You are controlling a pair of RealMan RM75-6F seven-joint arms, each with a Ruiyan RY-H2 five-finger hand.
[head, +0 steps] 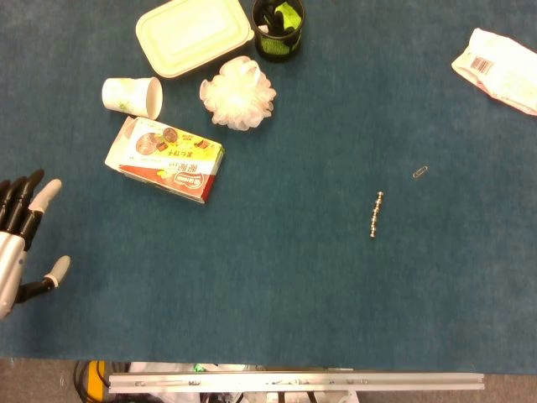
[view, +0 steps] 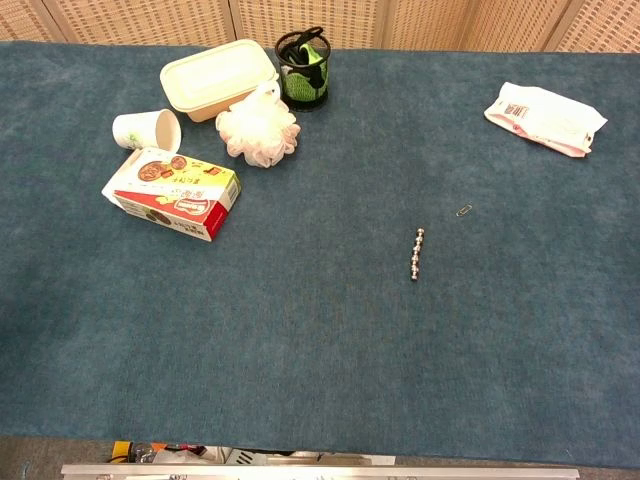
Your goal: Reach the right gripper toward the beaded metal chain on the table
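Observation:
The beaded metal chain (head: 377, 215) (view: 416, 254) is a short string of silver beads lying nearly straight on the blue table cloth, right of centre. My left hand (head: 21, 239) shows only in the head view, at the far left edge, flat over the cloth with its fingers spread and nothing in it. It is far from the chain. My right hand appears in neither view.
A paper clip (head: 419, 173) (view: 464, 211) lies just up-right of the chain. A snack box (head: 164, 158), paper cup (head: 132, 96), lidded container (head: 194, 35), white bath pouf (head: 239, 92) and black mesh holder (head: 278, 28) crowd the back left. A white packet (head: 499, 69) sits back right.

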